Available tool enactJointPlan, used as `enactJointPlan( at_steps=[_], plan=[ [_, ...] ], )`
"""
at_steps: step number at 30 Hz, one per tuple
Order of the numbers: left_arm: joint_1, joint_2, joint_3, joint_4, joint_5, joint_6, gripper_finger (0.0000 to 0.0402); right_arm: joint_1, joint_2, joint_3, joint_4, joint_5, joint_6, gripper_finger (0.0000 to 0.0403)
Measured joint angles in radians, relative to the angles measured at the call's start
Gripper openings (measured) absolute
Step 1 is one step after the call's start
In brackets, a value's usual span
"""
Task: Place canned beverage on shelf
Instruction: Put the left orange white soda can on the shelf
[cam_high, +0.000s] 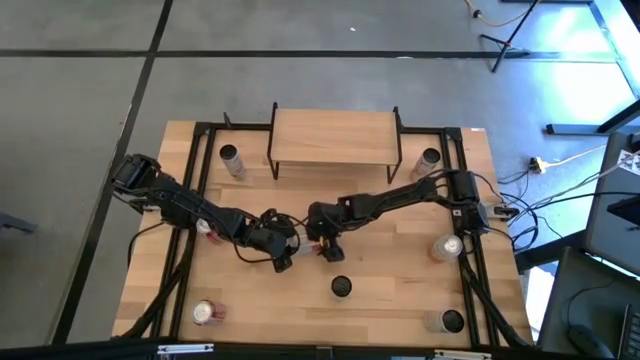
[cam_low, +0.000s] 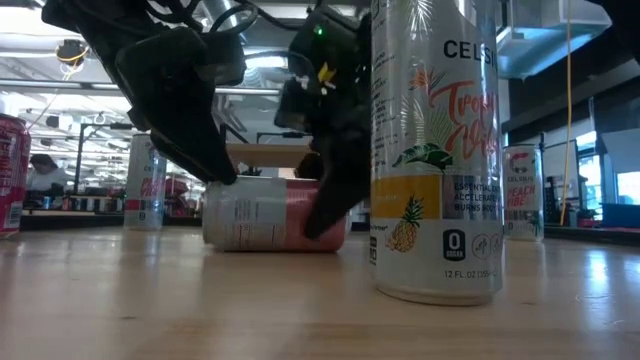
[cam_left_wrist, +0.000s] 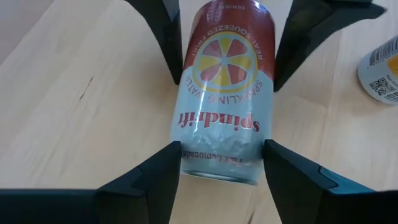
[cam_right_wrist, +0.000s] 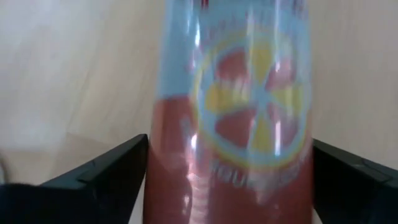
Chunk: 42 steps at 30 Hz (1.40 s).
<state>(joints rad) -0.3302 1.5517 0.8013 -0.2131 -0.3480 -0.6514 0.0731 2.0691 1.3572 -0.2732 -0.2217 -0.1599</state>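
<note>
The large light wooden tabletop (cam_high: 400, 290) carries one small raised shelf (cam_high: 335, 137), a light wooden rectangular board on thin black metal legs, standing at the far edge with its top bare. Two dark arms meet at the middle of the table, the left gripper (cam_high: 283, 250) and the right gripper (cam_high: 327, 246) closing in from opposite ends on one red and pale blue Spindrift can (cam_left_wrist: 222, 93) that lies on its side on the wood. The left gripper's fingers (cam_left_wrist: 155, 180) sit spread either side of the can's pale end, touching or just beside it; the right gripper's fingers (cam_right_wrist: 106, 177) stand wide apart, either side of the can's red end. In the high view seven other cans stand upright around the table, among them a white Celsius can with a pineapple print (cam_low: 432, 150) near the front, just beside the lying can
</note>
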Motion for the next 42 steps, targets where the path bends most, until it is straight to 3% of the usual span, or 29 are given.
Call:
enactJointPlan(
  at_steps=[6,12,21,27,31,37,42],
  plan=[
    [0.001,-0.002,0.0,0.0,0.004,0.01,0.0211,0.0,-0.001,0.0,0.077,0.023,0.001,0.034],
    [-0.001,-0.094,0.0,-0.051,0.069,-0.012,0.0211,0.0,-0.004,0.003,0.059,0.07,0.024,0.0268],
    [-0.001,-0.364,0.003,-0.119,0.095,-0.049,0.0211,-0.003,-0.154,0.006,-0.066,0.127,0.086,0.0267],
    [0.015,-0.428,0.002,0.007,0.121,0.051,0.0211,-0.003,-0.214,0.006,-0.14,0.156,0.184,0.0267],
    [0.051,-0.4,0.002,0.193,0.217,0.077,0.0211,-0.002,-0.279,0.004,-0.204,0.22,0.21,0.0268],
    [0.082,-0.355,0.003,0.444,0.377,0.077,0.0211,-0.003,-0.347,0.002,-0.262,0.235,0.2,0.0268],
    [0.081,-0.351,0.003,0.503,0.426,-0.01,0.0211,-0.037,-0.363,0.005,-0.308,0.23,0.163,0.0268]
  ],
)
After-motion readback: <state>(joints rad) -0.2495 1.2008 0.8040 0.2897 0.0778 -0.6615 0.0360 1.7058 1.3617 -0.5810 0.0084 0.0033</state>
